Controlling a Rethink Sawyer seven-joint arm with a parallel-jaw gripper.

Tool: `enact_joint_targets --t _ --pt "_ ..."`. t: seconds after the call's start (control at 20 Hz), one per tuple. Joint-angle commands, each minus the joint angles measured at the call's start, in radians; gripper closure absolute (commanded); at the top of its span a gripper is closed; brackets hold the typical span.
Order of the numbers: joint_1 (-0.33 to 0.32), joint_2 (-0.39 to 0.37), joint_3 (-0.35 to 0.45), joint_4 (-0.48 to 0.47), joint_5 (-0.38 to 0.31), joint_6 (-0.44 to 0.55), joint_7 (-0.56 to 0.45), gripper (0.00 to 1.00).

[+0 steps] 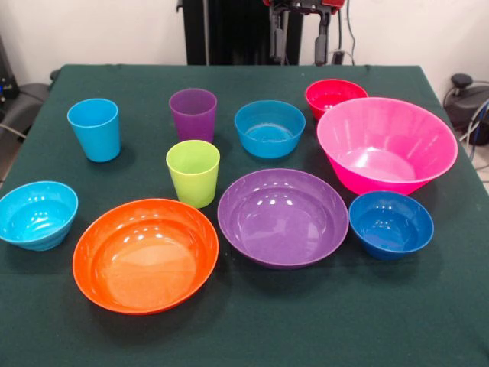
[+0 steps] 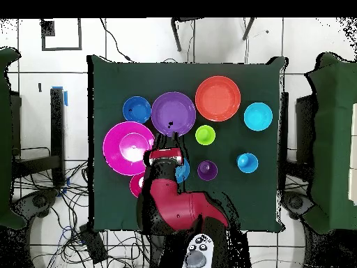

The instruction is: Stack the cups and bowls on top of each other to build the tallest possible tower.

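No tower had yet been started; every cup and bowl sat singly on the green table (image 1: 46,321); the gripper (image 1: 302,34) hung above the blue bowl (image 1: 269,128) near the red bowl (image 1: 330,95), apparently empty, its fingers wide open; a first pick seemingly awaited, calling for descent onto one rim.

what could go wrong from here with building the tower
Nothing is stacked yet. The big deep pink plastic bowl touches the small red plastic bowl, so grasping the red one may nudge it. The tapered lime green plastic cup stands close to the wide purple bowl and orange bowl; a descending gripper could clip them.
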Motion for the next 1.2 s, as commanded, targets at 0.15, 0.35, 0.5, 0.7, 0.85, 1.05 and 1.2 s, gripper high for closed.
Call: enact_joint_targets --t 0.15,0.35,0.5,0.7,0.85,1.05,1.2 --pt "0.038 0.064 0.033 -0.048 0.058 0.111 0.087 0.0" --pt "0.035 0.079 0.029 -0.05 0.064 0.098 0.091 0.0" --pt "0.046 0.088 0.017 -0.056 0.078 0.086 0.086 0.0" --pt "0.066 0.088 -0.005 -0.05 0.103 0.091 0.082 0.0" --pt "0.063 0.088 -0.003 -0.051 0.103 0.096 0.082 0.0" --pt "0.047 0.092 0.018 -0.06 0.091 0.113 0.085 0.0" --pt "0.049 0.086 0.017 -0.058 0.091 0.121 0.088 0.0"
